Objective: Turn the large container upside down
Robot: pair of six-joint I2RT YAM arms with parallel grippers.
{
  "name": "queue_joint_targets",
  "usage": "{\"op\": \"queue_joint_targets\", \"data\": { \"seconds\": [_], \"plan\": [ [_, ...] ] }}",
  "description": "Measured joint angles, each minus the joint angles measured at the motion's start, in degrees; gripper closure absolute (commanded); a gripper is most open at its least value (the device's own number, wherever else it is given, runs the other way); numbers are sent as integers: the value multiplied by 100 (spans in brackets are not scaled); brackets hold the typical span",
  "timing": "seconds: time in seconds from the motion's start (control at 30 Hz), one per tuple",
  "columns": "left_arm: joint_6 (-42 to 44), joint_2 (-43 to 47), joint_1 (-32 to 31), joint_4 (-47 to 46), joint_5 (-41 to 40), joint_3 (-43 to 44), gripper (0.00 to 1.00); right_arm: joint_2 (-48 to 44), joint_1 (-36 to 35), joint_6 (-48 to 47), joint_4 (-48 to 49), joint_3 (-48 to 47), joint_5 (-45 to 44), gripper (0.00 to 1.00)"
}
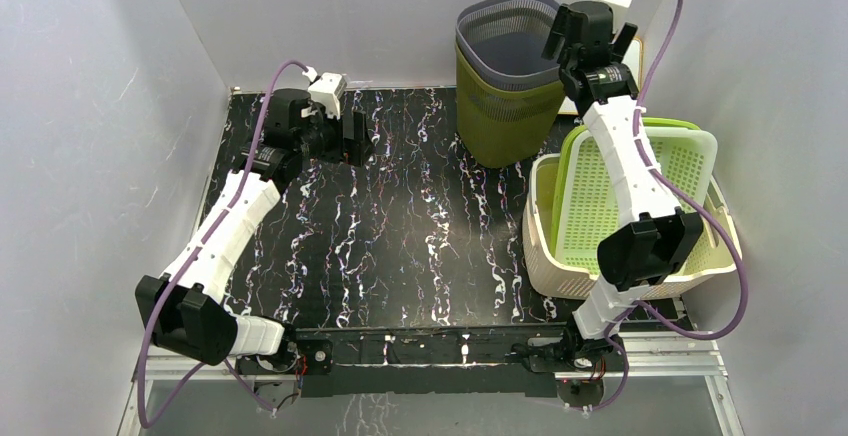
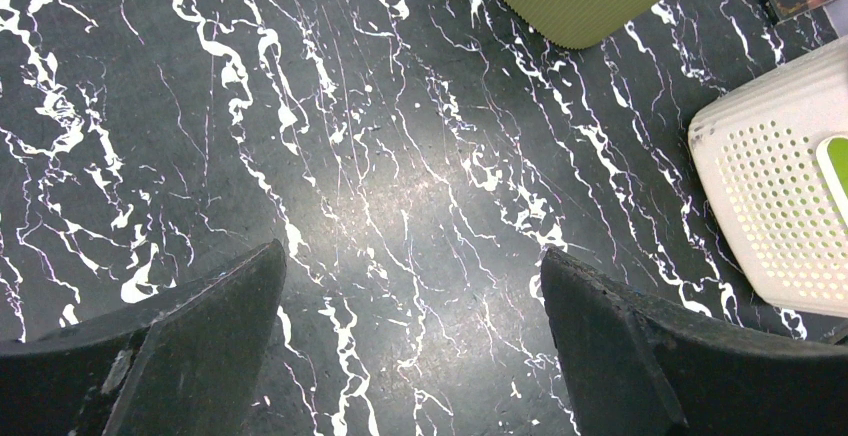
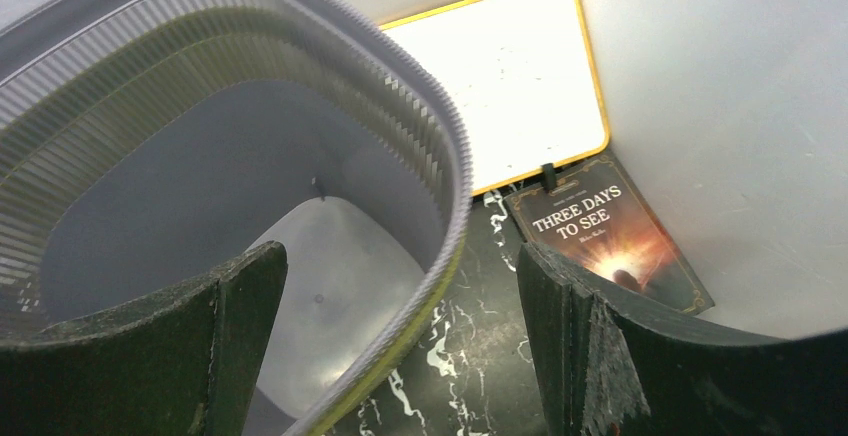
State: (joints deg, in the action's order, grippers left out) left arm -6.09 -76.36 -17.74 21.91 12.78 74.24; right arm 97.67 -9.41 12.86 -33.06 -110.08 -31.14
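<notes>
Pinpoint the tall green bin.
In the top view the tall green bin stands upright right of centre on the table, behind the cream basket, with the right gripper over its rim.

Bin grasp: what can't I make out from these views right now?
- Top view: bin right rim, hidden under right pincer; contact unclear.
- Right wrist: bin's outer wall and base, cut off by frame edges.
- Left wrist: bin mostly cut off at top edge.
- Top view: cream basket contents, covered by green basket and right arm.
</notes>
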Motion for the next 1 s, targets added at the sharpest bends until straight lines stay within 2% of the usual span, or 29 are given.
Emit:
{"op": "queue_joint_targets", "data": {
  "seconds": [0.27, 0.37, 0.6, 0.7, 0.73, 1.0],
  "plan": [
    [96, -7, 0, 0, 101, -15, 2, 286, 492, 341, -17, -146, 350, 26],
    [125, -11, 0, 4, 127, -13, 2, 527, 535, 450, -22, -275, 581, 34],
    [164, -22, 0, 50, 149, -11, 2, 752, 560, 573, -129, -407, 992, 68],
    [164, -22, 0, 48, 153, -15, 2, 752, 597, 645, -177, -433, 1016, 94],
    [164, -22, 0, 46, 157, -24, 2, 752, 632, 730, -153, -444, 1012, 100],
    [188, -22, 0, 61, 164, -142, 2, 586, 542, 605, -190, -334, 1377, 100]
  ]
}}
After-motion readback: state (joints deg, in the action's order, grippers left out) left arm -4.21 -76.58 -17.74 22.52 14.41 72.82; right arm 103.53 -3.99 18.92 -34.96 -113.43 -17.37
